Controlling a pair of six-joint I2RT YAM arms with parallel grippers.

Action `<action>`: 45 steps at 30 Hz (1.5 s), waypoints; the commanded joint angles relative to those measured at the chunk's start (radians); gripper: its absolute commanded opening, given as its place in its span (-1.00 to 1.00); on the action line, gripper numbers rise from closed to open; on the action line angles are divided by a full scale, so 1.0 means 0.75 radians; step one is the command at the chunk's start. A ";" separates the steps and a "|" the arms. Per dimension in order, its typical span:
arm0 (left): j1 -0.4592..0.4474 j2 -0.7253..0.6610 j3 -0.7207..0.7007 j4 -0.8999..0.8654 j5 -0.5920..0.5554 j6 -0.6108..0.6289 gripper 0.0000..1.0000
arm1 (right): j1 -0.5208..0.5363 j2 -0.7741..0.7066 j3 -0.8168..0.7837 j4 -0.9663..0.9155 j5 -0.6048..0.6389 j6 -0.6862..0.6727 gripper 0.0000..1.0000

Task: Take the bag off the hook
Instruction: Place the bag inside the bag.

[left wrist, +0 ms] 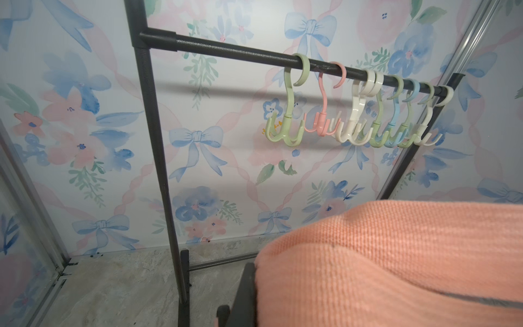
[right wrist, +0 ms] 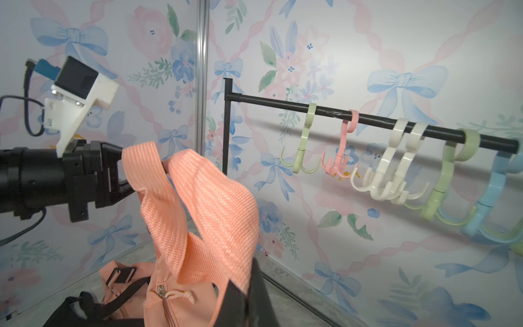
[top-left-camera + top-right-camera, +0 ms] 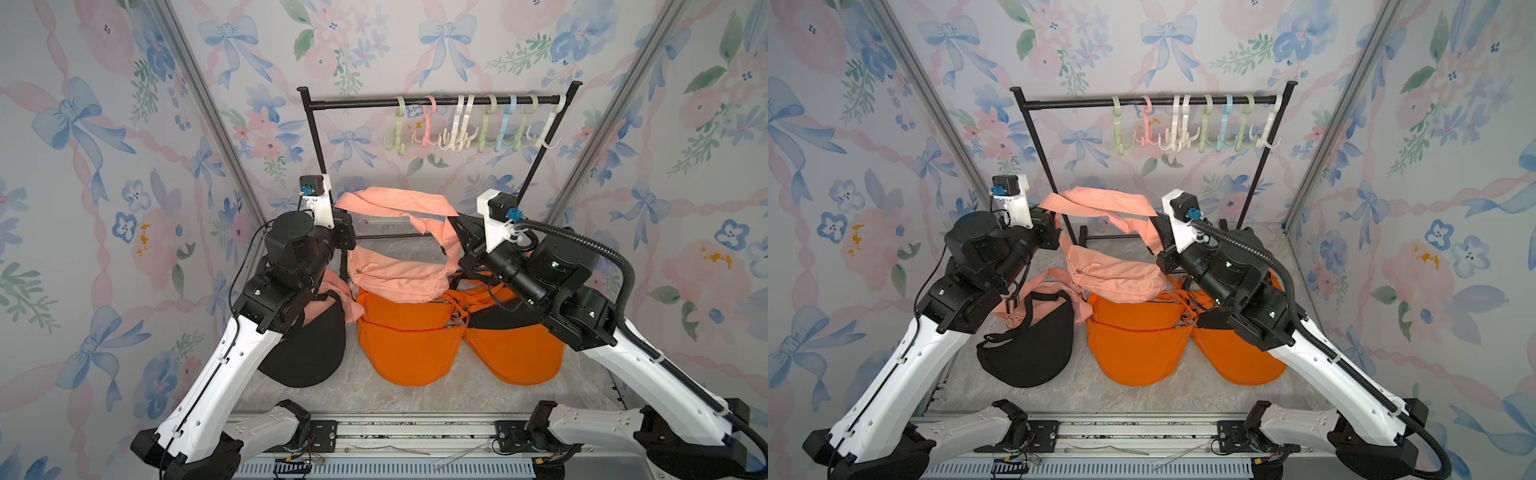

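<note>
While peach bag (image 3: 395, 272) is hanging below, between them, we are pinching its strap (image 3: 390, 201) with left pincer (image 2: 128, 177) and right pincer (image 3: 457, 237).

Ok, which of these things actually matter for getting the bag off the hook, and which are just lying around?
In the job: peach bag, its strap pinched by the left gripper and right gripper; empty hooks on the rail.
Lying about: orange bags, black bag on the table.
</note>
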 commanded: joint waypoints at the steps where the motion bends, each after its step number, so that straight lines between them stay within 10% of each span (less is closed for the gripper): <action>1: 0.013 -0.103 -0.061 -0.033 -0.201 -0.044 -1.00 | 0.093 -0.077 -0.040 -0.128 0.143 -0.141 -1.00; 29: 0.004 -0.597 -0.584 -0.354 -0.049 -0.383 -1.00 | 0.347 -0.499 -0.145 -0.880 0.138 0.657 -1.00; 36: 0.004 -0.673 -0.732 -0.390 -0.060 -0.499 -1.00 | 0.345 -0.341 -0.243 -1.116 0.253 0.786 -1.00; 45: 0.005 -0.584 -1.035 -0.347 -0.045 -0.721 -1.00 | -0.087 -0.182 -0.482 -1.021 -0.052 0.863 -1.00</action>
